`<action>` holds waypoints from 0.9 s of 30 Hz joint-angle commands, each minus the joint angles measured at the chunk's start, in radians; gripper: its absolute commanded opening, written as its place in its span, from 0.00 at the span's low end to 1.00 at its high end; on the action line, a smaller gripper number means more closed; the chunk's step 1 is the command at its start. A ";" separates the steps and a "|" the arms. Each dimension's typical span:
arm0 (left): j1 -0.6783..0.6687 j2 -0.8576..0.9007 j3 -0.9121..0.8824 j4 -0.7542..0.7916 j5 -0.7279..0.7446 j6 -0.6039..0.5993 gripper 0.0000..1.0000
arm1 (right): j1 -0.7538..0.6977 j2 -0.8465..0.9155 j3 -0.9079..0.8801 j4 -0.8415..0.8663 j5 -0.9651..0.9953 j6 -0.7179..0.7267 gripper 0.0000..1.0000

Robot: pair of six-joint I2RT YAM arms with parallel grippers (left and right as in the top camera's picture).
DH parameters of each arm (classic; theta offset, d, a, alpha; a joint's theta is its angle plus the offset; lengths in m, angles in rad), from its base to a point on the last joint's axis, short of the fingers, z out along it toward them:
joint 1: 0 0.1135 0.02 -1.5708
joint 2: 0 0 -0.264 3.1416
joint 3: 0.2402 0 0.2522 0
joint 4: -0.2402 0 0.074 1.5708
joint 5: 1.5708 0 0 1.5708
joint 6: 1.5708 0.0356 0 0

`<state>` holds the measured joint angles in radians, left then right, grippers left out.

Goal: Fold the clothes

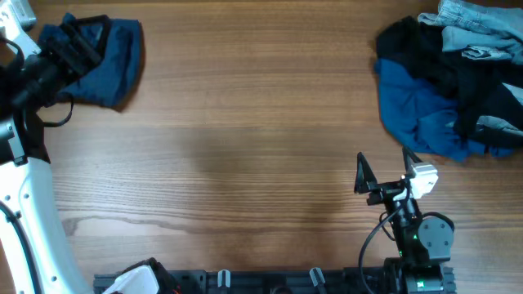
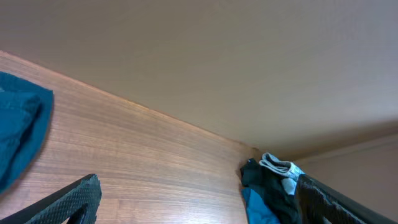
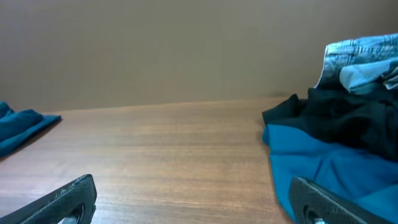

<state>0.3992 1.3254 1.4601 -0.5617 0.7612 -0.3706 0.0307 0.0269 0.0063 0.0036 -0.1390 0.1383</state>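
A folded dark blue garment (image 1: pixel 114 61) lies at the table's far left corner; its edge shows in the left wrist view (image 2: pixel 18 130). My left gripper (image 1: pixel 86 42) hovers over it, open and empty (image 2: pixel 199 211). The clothes are piled at the far right: a mid-blue piece (image 1: pixel 421 110), a black one (image 1: pixel 433 57) and pale denim (image 1: pixel 478 24). My right gripper (image 1: pixel 384 170) is open near the front right, short of the pile, with nothing between its fingers (image 3: pixel 196 205). The mid-blue piece (image 3: pixel 329 162) lies just ahead of its right finger.
The wooden table (image 1: pixel 245 139) spreads between the folded garment and the pile. A black rail with clips (image 1: pixel 245 282) runs along the front edge. The white left arm (image 1: pixel 33 212) stands along the left side. A plain wall (image 3: pixel 186 50) backs the table.
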 commanded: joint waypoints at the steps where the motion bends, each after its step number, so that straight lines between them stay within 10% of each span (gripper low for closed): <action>1: -0.004 -0.002 -0.003 0.003 0.012 0.023 1.00 | -0.006 -0.009 0.000 0.006 0.009 0.019 1.00; 22: -0.010 -0.059 -0.003 -0.035 -0.053 0.024 1.00 | -0.006 0.002 0.000 0.006 0.008 0.019 1.00; 27: -0.333 -0.191 -0.049 -0.101 -0.557 0.027 1.00 | -0.006 0.002 0.000 0.006 0.008 0.019 1.00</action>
<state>0.2726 1.2293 1.4548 -0.6708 0.5636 -0.3672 0.0307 0.0284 0.0063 0.0051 -0.1368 0.1383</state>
